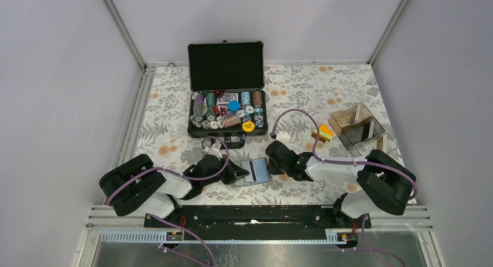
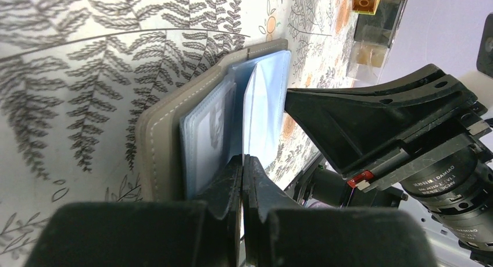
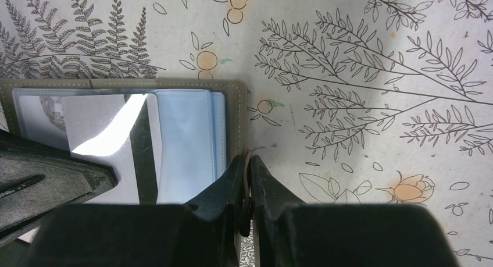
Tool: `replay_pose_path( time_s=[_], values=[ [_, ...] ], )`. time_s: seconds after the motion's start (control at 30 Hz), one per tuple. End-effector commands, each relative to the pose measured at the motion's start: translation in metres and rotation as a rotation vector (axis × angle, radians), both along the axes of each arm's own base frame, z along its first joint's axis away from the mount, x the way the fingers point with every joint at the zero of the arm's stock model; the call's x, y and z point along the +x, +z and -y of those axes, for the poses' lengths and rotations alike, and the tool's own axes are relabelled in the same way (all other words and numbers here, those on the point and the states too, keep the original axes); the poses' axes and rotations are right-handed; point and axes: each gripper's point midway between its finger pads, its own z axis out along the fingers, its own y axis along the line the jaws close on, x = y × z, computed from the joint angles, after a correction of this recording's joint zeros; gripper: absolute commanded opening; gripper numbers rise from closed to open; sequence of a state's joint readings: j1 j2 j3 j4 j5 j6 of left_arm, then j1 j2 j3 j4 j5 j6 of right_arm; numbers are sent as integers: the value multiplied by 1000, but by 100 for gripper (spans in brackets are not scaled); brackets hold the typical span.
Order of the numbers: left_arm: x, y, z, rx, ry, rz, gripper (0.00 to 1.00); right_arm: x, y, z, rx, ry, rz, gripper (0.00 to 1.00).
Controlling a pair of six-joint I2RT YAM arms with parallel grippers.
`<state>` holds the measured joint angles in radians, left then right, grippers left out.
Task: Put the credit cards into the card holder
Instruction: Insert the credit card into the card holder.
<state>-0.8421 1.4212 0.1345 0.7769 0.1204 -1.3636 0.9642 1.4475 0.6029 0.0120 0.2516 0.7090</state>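
Floral cloth (image 1: 325, 86); card holder (image 2: 168, 121) stitching visible wrist-views only.

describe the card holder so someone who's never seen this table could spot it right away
Find the open black chip case in the middle of the table. In front of it, toward the near edge, the card holder lies between the left claw and right claw. It's the only flat grey wallet, opened to show pale blue sleeves.

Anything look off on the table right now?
Two small things. One white credit card stands up off the sleeves of the card holder, pinched in the left gripper. The chips in the chip case are jumbled, with a yellow chip loose at the front.
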Motion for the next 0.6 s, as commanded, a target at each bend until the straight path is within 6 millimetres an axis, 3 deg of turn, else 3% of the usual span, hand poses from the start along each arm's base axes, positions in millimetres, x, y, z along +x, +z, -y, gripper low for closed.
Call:
replay_pose_path(
  time_s=[0.0,0.2,0.57],
  values=[
    [0,-6,-13,22,65,-5,0,-3,-6,6,-47,-15,-13,12],
    [-1,-6,-18,27,77,-5,0,-3,-7,8,-51,-17,-16,12],
    [-3,0,-3,-9,20,2,0,-3,-7,5,-45,-13,-21,12]
  ],
)
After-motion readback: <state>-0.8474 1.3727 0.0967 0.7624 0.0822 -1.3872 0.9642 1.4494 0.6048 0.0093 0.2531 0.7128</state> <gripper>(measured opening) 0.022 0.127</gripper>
